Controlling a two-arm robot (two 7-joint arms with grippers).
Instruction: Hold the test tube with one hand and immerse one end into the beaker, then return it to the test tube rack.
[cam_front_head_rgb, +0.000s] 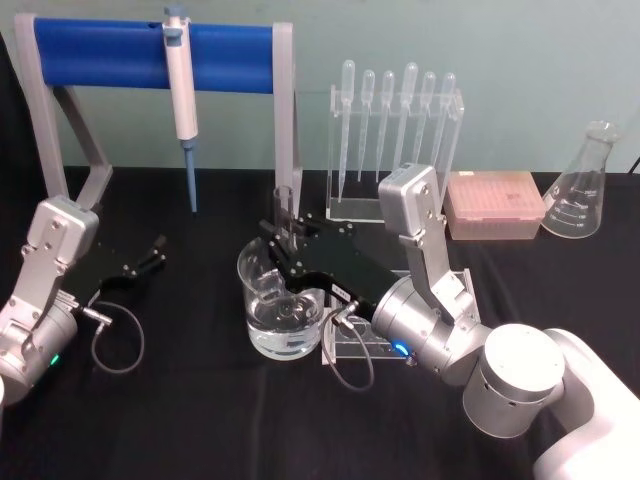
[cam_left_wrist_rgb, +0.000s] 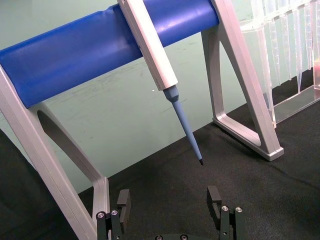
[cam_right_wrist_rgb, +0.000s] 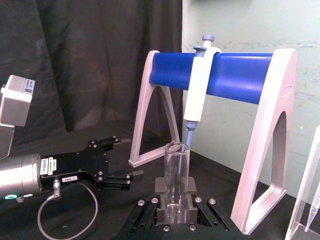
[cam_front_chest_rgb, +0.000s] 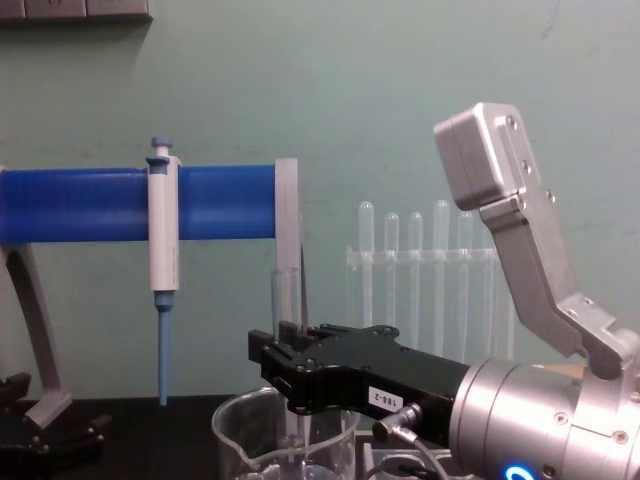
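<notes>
Centre frame, the right gripper clamps the upright test tube over the beaker, while the left gripper, jaws apart, sits at the left edge.

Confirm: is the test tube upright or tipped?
Upright: the right hand grips the test tube vertical, open rim on top; left hand idle.
</notes>
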